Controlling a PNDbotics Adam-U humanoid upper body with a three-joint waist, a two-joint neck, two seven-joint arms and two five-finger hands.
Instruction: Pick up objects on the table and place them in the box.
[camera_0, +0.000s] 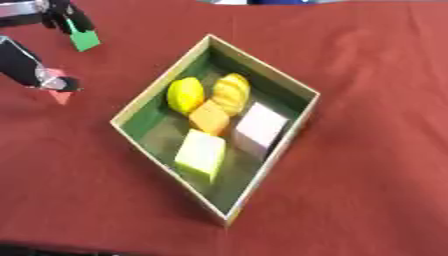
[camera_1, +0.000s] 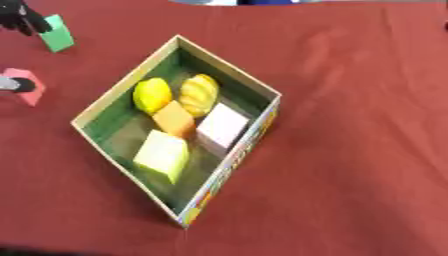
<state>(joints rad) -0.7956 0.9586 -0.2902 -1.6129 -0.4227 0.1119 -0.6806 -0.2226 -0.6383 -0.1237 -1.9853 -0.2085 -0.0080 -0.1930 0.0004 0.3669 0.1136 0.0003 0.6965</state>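
Left eye view:
- Left hand (camera_0: 66, 19) in the top-left corner, dark tip overlapping the upper edge of the green block (camera_0: 85, 40).
- Second dark, silver-tipped part lower down, over the pink block (camera_0: 59, 94).
- Spread, not touching either block.
- Both blocks out on the red table (camera_0: 367, 150), left of the box (camera_0: 162, 80), green one farther back.
- Box already holding lemon (camera_0: 185, 95), ridged yellow piece (camera_0: 231, 92), orange cube (camera_0: 210, 117), pale block (camera_0: 261, 127), yellow-green block (camera_0: 200, 152).

Right eye view:
- Same layout, no right hand in sight.
- Bare green floor along the box's left wall and in its near corner.

Advice, judged from this:
- Commit to one block, probably green.
- Come straight down and close across two flat sides.
- Lift clear of the left wall before crossing.
- Release low over bare floor, not on the pieces.
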